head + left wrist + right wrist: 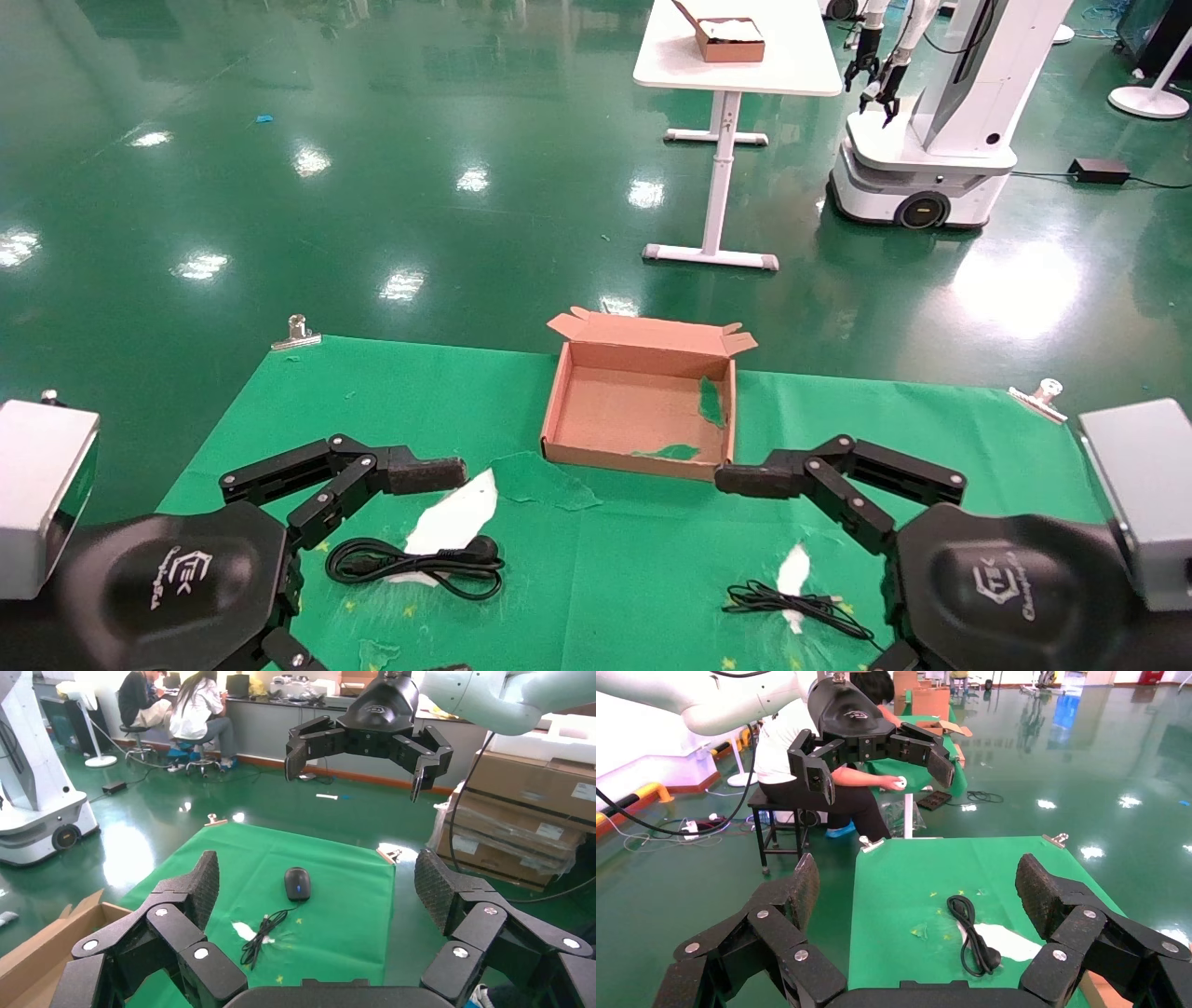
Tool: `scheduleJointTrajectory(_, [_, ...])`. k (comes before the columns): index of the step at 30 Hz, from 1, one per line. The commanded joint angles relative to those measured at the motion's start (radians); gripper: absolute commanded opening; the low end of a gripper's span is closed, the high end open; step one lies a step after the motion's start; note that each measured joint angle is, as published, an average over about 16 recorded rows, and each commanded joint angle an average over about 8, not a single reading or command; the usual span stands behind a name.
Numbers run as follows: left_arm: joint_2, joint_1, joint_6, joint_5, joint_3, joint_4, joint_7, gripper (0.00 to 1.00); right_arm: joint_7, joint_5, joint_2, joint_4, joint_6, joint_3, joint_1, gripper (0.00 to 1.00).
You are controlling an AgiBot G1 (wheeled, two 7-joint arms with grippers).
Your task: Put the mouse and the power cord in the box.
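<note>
Nothing's been picked up yet. The power cord (pixel 419 563) is coiled on the worktop (pixel 605 578) right below the left tool (pixel 372 559), which is spread wide open, long axis running crosswise. The mouse (pixel 297 883) and its wire (pixel 792 604) are found under the right tool (pixel 808 559), also open. The box (pixel 643 405) sits empty between and beyond both, nothing blocking.

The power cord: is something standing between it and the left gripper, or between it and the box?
Nothing visible does. The power cord lies coiled on the cloth just below the open left gripper, and only bare cloth separates it from the empty box.
</note>
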Motion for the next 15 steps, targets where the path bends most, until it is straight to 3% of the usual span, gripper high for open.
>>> scheduleJointTrajectory(1, [0.0, 0.0, 0.0, 0.0, 0.0, 0.0, 0.0, 1.0, 0.0, 0.0, 0.0, 0.0, 0.0, 0.0, 0.0, 1.0])
scheduleJointTrajectory(15, [0.0, 0.0, 0.0, 0.0, 0.0, 0.0, 0.0, 1.0, 0.0, 0.0, 0.0, 0.0, 0.0, 0.0, 0.0, 1.0])
